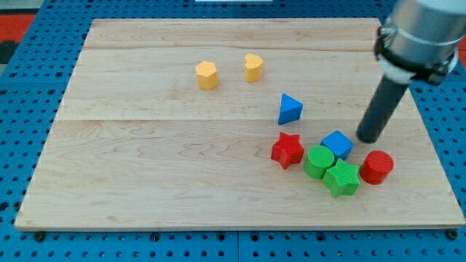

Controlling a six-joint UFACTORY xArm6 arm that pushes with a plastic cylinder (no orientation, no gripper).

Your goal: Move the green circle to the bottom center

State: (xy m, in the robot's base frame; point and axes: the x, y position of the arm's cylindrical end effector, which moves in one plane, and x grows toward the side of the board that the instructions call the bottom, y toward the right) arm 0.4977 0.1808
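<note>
The green circle (318,161) is a short green cylinder on the wooden board (145,182), at the view's lower right. It touches a green star (341,178) below right of it, a blue cube (337,144) above right, and sits just right of a red star (287,150). My tip (368,138) is the lower end of a dark rod, right of the blue cube and above a red cylinder (376,167). It stands apart from the green circle, with the blue cube between them.
A blue triangle (289,109) lies above the cluster. Two yellow blocks (207,75) (253,67) sit near the view's top middle. The board's edges drop to a blue perforated surface (14,145).
</note>
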